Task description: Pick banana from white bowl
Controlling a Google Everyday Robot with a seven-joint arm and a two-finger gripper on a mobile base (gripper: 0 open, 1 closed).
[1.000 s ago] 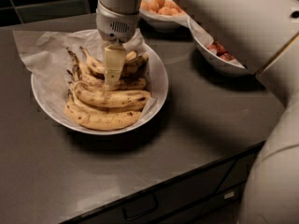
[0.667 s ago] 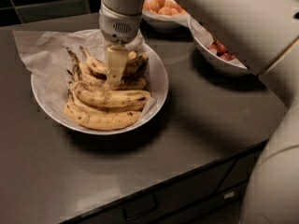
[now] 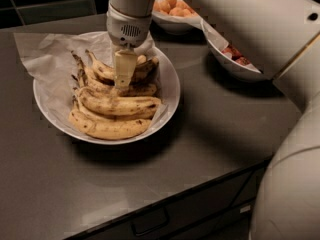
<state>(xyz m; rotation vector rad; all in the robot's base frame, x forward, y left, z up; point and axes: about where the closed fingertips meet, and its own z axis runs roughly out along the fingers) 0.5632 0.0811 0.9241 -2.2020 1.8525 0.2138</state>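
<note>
Arm (image 3: 250, 24) overhead, gripper (image 3: 123, 83) pointing down, upper-left

One view only, set high over the near edge of the worktop (image 3: 215, 129), looking steeply down and away toward 12 o'clock. It sits close in. The robot's own arm (image 3: 250, 24) fills the frame from 5 o'clock round to 1 o'clock. The claw (image 3: 123, 76) hangs at 11 o'clock from centre, over the white bowl (image 3: 171, 91), which lies toward 9 o'clock.
</note>
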